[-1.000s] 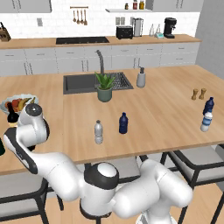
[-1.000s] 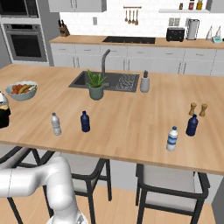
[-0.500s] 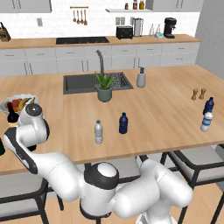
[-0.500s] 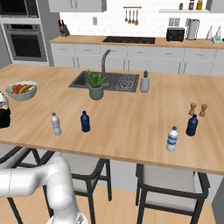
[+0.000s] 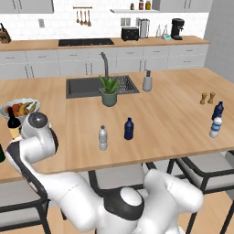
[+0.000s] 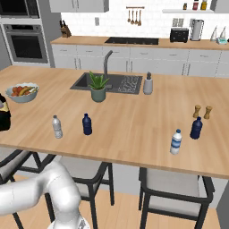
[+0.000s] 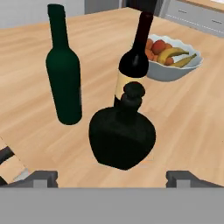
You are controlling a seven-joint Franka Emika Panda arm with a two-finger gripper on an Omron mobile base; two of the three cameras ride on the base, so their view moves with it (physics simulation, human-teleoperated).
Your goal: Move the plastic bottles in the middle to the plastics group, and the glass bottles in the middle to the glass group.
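Note:
In the hand view the squat black flask-shaped glass bottle [image 7: 122, 136] stands upright on the wooden counter, right in front of the tall wine bottle [image 7: 133, 65] with its tan label. The dark green bottle [image 7: 64, 83] stands to their left. My gripper [image 7: 113, 177] is open; its fingertips [image 7: 41, 177] sit wide apart, clear of the flask on both sides. In the middle of the island stand the clear bottle [image 5: 103, 138] with a white cap and the navy bottle [image 5: 129, 129]. The blue-topped pale bottle [image 5: 215, 126] stands at the far right.
A fruit bowl [image 7: 175, 61] sits just behind the wine bottle. A second dark blue bottle [image 5: 218, 110] and two shakers [image 5: 207, 98] stand near the pale bottle. A potted plant [image 5: 109, 90], a sink [image 5: 84, 87] and a soap dispenser [image 5: 147, 81] occupy the island's far side. Stools line its near edge.

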